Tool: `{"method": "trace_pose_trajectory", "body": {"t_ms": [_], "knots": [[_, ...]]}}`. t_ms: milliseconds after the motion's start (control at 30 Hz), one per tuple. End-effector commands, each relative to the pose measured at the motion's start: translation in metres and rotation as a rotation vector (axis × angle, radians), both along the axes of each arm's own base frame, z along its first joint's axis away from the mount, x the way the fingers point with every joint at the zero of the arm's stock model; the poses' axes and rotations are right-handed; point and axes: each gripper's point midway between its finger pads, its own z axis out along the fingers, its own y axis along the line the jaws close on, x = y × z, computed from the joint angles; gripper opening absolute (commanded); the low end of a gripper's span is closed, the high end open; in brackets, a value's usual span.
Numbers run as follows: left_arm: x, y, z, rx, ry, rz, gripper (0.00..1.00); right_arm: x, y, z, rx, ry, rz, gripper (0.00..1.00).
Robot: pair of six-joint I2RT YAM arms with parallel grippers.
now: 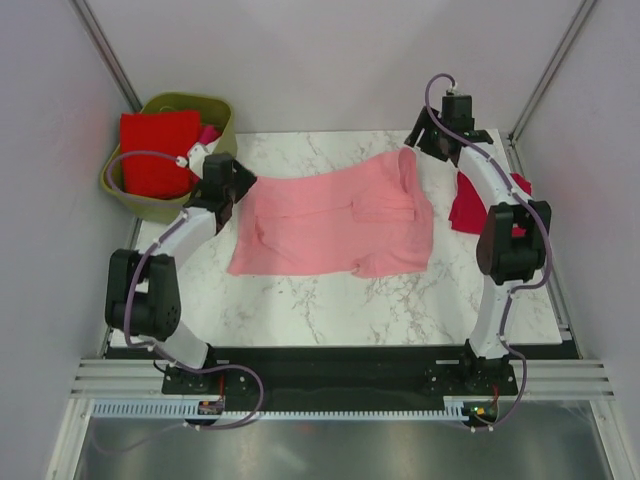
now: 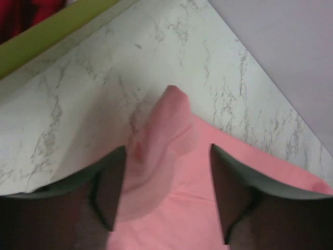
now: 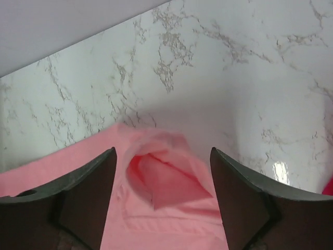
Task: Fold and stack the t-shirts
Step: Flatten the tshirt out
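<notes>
Light pink t-shirt [image 1: 330,225] lies spread on the marble table [image 1: 400,300], mid-table. It is rumpled, and one sleeve is turned in over the body on the right side.

Left gripper [image 2: 167,203]: jaws apart, straddling the shirt's far-left corner. A peak of cloth stands up between the fingers, and nothing is pinched.

Right gripper [image 3: 164,198]: also wide, over the far-right corner, with a bunched pocket of cloth between the fingers.

Risks as I see them:
- Both corners stand proud of the table. If I lift off at an angle, a fingertip could catch the raised cloth and drag the edge out of line.
- If I close here, I may pinch a single layer or a wad and not a clean corner. The fold would then come out skewed.
- The dark crimson t-shirt [image 1: 466,208] lies at the right table edge, partly under the right arm [image 1: 500,240]. A wide inward swing could snag it or push it off.

Pose: left arm [image 1: 165,250] reaches forward and inward, wrist pitched down, just beside the olive-green basket [image 1: 225,115] that holds a bright red t-shirt [image 1: 158,152]. Right arm is stretched far forward, wrist angled down and inward.
</notes>
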Motion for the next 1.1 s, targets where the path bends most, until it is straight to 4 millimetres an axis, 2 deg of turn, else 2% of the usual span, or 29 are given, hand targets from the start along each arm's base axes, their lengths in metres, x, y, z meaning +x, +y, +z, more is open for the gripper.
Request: {"method": "trace_pose_trajectory", "body": {"t_ms": [0, 33, 67, 100, 133, 167, 200, 233, 267, 300, 333, 367, 400, 433, 467, 500, 533, 567, 600, 633, 667, 733, 767, 800, 900, 1067], "knots": [[0.047, -0.012, 0.037, 0.004, -0.097, -0.065, 0.84, 0.031, -0.007, 0.028, 0.000, -0.098, -0.022, 0.83], [0.042, -0.013, 0.030, 0.021, -0.039, -0.079, 0.90, 0.028, -0.007, 0.030, -0.006, -0.099, -0.016, 0.83], [0.042, -0.013, 0.033, 0.039, -0.035, -0.090, 0.91, 0.022, -0.009, 0.019, -0.016, -0.074, -0.017, 0.82], [0.036, -0.010, 0.046, 0.048, -0.059, -0.087, 0.92, 0.014, -0.010, 0.031, -0.021, -0.093, -0.019, 0.79], [0.031, -0.006, 0.052, 0.064, -0.070, -0.073, 0.93, 0.008, -0.012, 0.030, -0.028, -0.087, -0.020, 0.77], [0.020, -0.001, 0.047, 0.093, -0.057, -0.077, 0.93, -0.006, -0.014, 0.013, -0.032, -0.042, -0.020, 0.75], [0.009, 0.002, 0.070, 0.102, -0.104, -0.075, 0.93, -0.017, -0.015, 0.026, -0.036, -0.062, -0.023, 0.72], [0.001, 0.004, 0.073, 0.115, -0.107, -0.077, 0.93, -0.028, -0.016, 0.025, -0.037, -0.054, -0.022, 0.70], [-0.012, 0.006, 0.063, 0.141, -0.075, -0.098, 0.93, -0.046, -0.017, 0.001, -0.048, 0.001, -0.023, 0.69], [-0.023, 0.007, 0.074, 0.148, -0.093, -0.111, 0.92, -0.058, -0.020, 0.017, -0.048, -0.033, -0.031, 0.67], [-0.034, 0.004, 0.064, 0.162, -0.066, -0.147, 0.91, -0.070, -0.020, 0.013, -0.049, -0.023, -0.030, 0.67], [-0.045, 0.004, 0.055, 0.172, -0.029, -0.171, 0.91, -0.089, -0.025, -0.011, -0.066, 0.031, -0.045, 0.66], [-0.053, 0.001, 0.051, 0.178, -0.016, -0.202, 0.89, -0.101, -0.026, 0.000, -0.063, 0.006, -0.049, 0.65], [-0.069, -0.001, 0.041, 0.198, 0.023, -0.246, 0.88, -0.120, -0.025, -0.007, -0.063, 0.019, -0.045, 0.64], [-0.078, 0.000, 0.036, 0.207, 0.047, -0.258, 0.87, -0.128, -0.026, -0.023, -0.065, 0.057, -0.045, 0.63], [-0.086, 0.000, 0.031, 0.213, 0.069, -0.269, 0.87, -0.139, -0.024, -0.016, -0.064, 0.038, -0.041, 0.63], [-0.098, 0.002, 0.026, 0.223, 0.084, -0.271, 0.87, -0.148, -0.027, -0.020, -0.075, 0.044, -0.051, 0.63], [-0.105, 0.002, 0.022, 0.223, 0.091, -0.275, 0.87, -0.163, -0.030, -0.037, -0.073, 0.084, -0.080, 0.61], [-0.112, 0.002, 0.017, 0.219, 0.101, -0.276, 0.87, -0.172, -0.030, -0.032, -0.066, 0.070, -0.092, 0.61], [-0.121, 0.002, 0.003, 0.205, 0.127, -0.275, 0.87, -0.179, -0.030, -0.038, -0.062, 0.080, -0.099, 0.60], [-0.126, 0.002, 0.007, 0.194, 0.108, -0.269, 0.87, -0.193, -0.029, -0.054, -0.059, 0.119, -0.104, 0.60], [-0.134, 0.003, -0.006, 0.181, 0.121, -0.263, 0.87, -0.204, -0.026, -0.062, -0.050, 0.133, -0.101, 0.61], [-0.136, 0.003, -0.007, 0.177, 0.116, -0.263, 0.87, -0.213, -0.023, -0.075, -0.041, 0.165, -0.090, 0.61], [-0.137, 0.002, -0.007, 0.171, 0.113, -0.268, 0.87, -0.215, -0.020, -0.078, -0.032, 0.167, -0.077, 0.61], [-0.142, -0.011, -0.009, 0.128, 0.082, -0.330, 0.86, -0.224, -0.011, -0.093, -0.013, 0.193, -0.038, 0.61], [-0.152, -0.046, -0.009, 0.082, 0.071, -0.450, 0.83, -0.231, 0.000, -0.117, 0.035, 0.249, -0.004, 0.61]]}}
